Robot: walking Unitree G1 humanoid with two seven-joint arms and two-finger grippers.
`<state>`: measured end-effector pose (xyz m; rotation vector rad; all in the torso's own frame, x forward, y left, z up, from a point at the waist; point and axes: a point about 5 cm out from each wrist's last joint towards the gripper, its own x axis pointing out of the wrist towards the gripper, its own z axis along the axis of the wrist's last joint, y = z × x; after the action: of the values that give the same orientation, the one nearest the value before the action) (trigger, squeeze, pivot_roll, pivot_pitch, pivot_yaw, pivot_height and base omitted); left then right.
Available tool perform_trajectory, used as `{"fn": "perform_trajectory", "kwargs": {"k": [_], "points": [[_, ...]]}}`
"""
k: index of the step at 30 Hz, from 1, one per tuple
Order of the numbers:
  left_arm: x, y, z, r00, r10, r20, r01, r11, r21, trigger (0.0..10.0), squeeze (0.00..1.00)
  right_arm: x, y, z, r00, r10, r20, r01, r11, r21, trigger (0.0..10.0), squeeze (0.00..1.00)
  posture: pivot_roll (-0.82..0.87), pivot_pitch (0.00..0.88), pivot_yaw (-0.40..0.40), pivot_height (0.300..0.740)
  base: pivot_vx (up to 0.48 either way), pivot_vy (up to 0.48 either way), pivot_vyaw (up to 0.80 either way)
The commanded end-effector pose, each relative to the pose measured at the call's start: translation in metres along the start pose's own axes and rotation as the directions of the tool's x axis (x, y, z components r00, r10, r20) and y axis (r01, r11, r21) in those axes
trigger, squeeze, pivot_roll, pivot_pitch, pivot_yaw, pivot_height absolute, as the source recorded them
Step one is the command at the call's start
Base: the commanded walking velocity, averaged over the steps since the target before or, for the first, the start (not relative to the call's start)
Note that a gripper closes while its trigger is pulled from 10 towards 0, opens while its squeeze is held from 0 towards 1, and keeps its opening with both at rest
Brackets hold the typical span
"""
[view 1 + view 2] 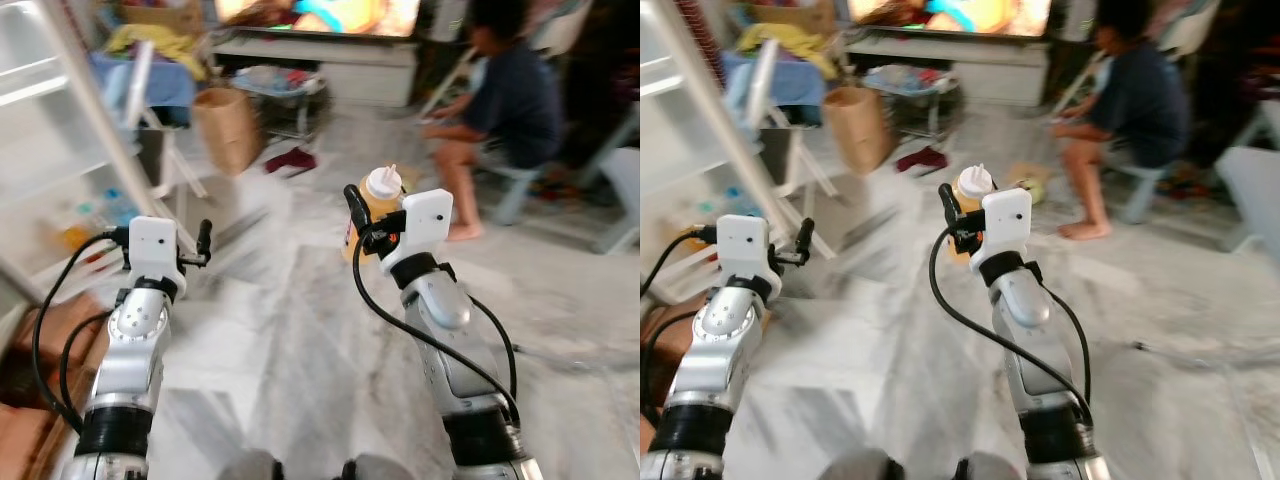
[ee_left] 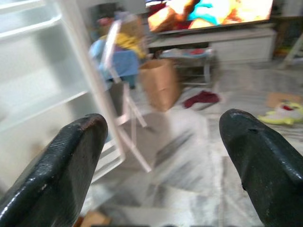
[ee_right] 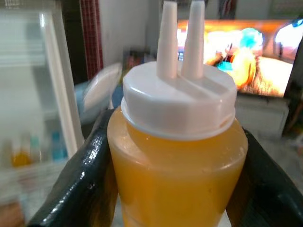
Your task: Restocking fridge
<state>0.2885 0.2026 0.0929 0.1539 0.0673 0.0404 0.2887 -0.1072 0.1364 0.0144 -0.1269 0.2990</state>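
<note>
I have the right hand (image 1: pixel 362 232) closed around a squeeze bottle (image 3: pixel 176 156) of orange-yellow sauce, held upright out in front of me at chest level, above the marble floor (image 1: pixel 300 350). The two black fingers (image 3: pixel 80 179) press against opposite sides of the bottle's body, just under the white cap (image 3: pixel 179 106), which carries two narrow nozzles pointing up.

The left hand (image 2: pixel 161 165) is empty, fingers spread wide, pointing forward past the open fridge (image 1: pixel 50 150) on my left, whose white shelves and door (image 2: pixel 90 85) are blurred by camera motion.

Handling assessment: the bottle looks nearly full, so I judge it moderately heavy for its size. The wall is probably soft plastic that yields under pressure; too hard a squeeze could push sauce up the nozzles, too light and the smooth surface could slip. The present hold on the widest part of the body is the sound place; the cap and nozzles are not to be gripped.

A person (image 1: pixel 505 110) sits on a stool beyond, near a television (image 1: pixel 320 15). A paper bag (image 1: pixel 228 128) stands by the fridge door.
</note>
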Motion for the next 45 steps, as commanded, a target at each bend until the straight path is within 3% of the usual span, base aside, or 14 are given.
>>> {"fn": "perform_trajectory", "kwargs": {"k": [1, 6, 10, 15, 24, 35, 45], "points": [[-0.004, 0.006, 0.001, 1.000, 0.025, 0.011, -0.025, 0.999, 0.023, 10.0, 0.00, 0.003, 0.000, 0.006, 0.999, 0.002, 0.037, -0.002, 1.000, -0.002, 10.0, 0.00, 0.03, 0.000, -0.056, 0.740, 0.000, 0.480, 0.79], [-0.013, 0.003, -0.006, 1.000, 0.017, 0.004, -0.017, 1.000, 0.000, 10.0, 0.00, 0.012, -0.004, 0.004, 1.000, 0.009, 0.030, -0.009, 1.000, -0.008, 10.0, 0.00, 0.04, 0.000, -0.062, 0.740, 0.000, 0.480, 0.79], [-0.012, -0.003, -0.006, 1.000, -0.011, 0.012, 0.011, 1.000, 0.011, 10.0, 0.00, 0.017, 0.002, 0.008, 0.995, 0.078, 0.063, -0.070, 0.990, -0.121, 10.0, 0.00, 0.02, 0.000, -0.045, 0.740, 0.000, 0.480, 0.79], [-0.005, -0.009, 0.002, 0.997, -0.058, 0.048, 0.058, 0.998, 0.010, 10.0, 0.00, 0.016, -0.004, 0.006, 0.998, 0.008, 0.058, -0.006, 0.999, -0.041, 10.0, 0.00, 0.00, 0.000, -0.029, 0.740, 0.056, 0.449, 0.70], [0.003, -0.011, 0.006, 0.996, -0.073, 0.045, 0.075, 0.996, -0.047, 10.0, 0.00, 0.012, -0.005, 0.002, 0.998, 0.004, 0.057, -0.001, 0.999, -0.050, 10.0, 0.00, -0.01, 0.000, -0.023, 0.740, 0.030, 0.036, 0.40], [0.002, -0.013, 0.007, 0.990, -0.115, 0.078, 0.114, 0.993, 0.014, 10.0, 0.00, 0.015, -0.004, 0.001, 0.998, -0.010, 0.055, 0.012, 0.999, -0.037, 10.0, 0.00, 0.00, 0.000, -0.029, 0.740, 0.183, 0.403, 0.00], [0.004, -0.017, 0.011, 0.985, -0.134, 0.111, 0.135, 0.991, -0.007, 10.0, 0.00, 0.014, 0.000, 0.003, 0.997, 0.021, 0.069, -0.020, 1.000, -0.015, 10.0, 0.00, -0.02, 0.000, -0.027, 0.740, 0.320, 0.294, 0.00]]}}
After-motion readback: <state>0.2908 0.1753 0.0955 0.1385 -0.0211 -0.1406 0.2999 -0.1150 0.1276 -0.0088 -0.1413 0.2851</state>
